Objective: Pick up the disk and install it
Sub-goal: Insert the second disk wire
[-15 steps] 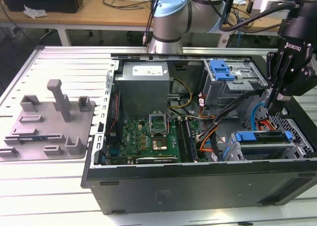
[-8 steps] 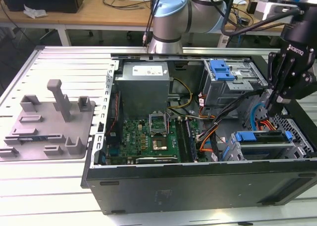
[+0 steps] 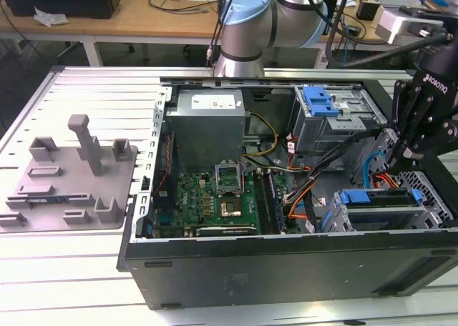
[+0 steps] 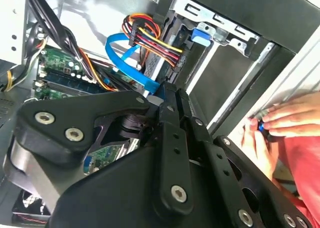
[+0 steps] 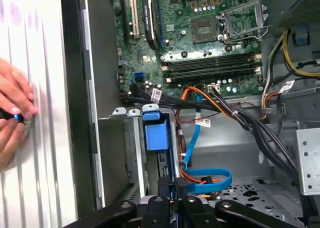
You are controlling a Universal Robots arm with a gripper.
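Note:
The disk [image 3: 379,196] stands on edge inside the grey drive cage [image 3: 429,211] at the near corner of the open computer case, on the exterior view's right. Its blue carrier edge shows along the top. In both wrist views a blue tab [image 5: 156,133] [image 4: 199,36] sits at the cage mouth, and a blue data cable [image 5: 210,180] and a coloured power lead [image 4: 150,35] run to the drive's end. My gripper [image 3: 405,153] hangs just above and behind that cage. Its fingers [image 5: 172,184] are shut with nothing between them and are clear of the disk.
A second drive cage with a blue latch [image 3: 320,101] sits further back. Cable bundles [image 3: 336,154] cross beside the motherboard [image 3: 215,197]. A person's hands [image 5: 12,113] [image 4: 285,123] rest on the table just outside the case wall, pinching a small dark object. A grey fixture plate [image 3: 71,176] lies at the exterior view's left.

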